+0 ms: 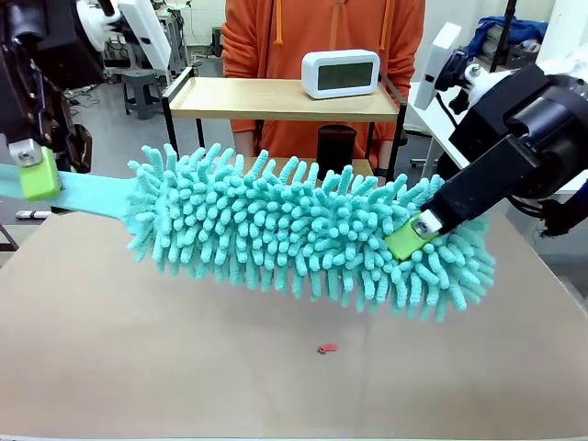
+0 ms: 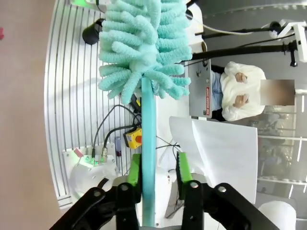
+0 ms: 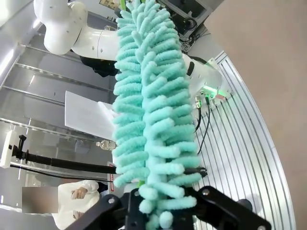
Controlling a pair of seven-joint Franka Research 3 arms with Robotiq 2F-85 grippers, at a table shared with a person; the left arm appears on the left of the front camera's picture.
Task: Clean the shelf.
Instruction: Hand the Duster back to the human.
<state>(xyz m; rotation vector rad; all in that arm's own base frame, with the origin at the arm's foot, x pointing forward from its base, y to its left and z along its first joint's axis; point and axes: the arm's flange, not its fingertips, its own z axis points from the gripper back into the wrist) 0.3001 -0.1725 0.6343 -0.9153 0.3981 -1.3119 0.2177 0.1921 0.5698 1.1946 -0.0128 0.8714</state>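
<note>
- Fluffy teal duster (image 1: 303, 234) of soft noodle-like strands hangs level above the tan table (image 1: 184, 367).
- Right gripper (image 1: 409, 241) slants down from the right, jaws clamped on the duster's far end.
- Left gripper (image 2: 156, 175) straddles the flat teal handle (image 2: 148, 143), one pad touching it, the other apart.
- Shelf (image 1: 276, 98) stands at the far side, before a person in orange, with a white clock (image 1: 341, 73) on its top wooden board.

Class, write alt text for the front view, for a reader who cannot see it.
A fluffy turquoise duster hangs above a brown table, its far end gripped by the right gripper and its flat handle beside the left gripper. Behind stands the shelf, carrying a white clock, with a person in orange behind it.
</note>
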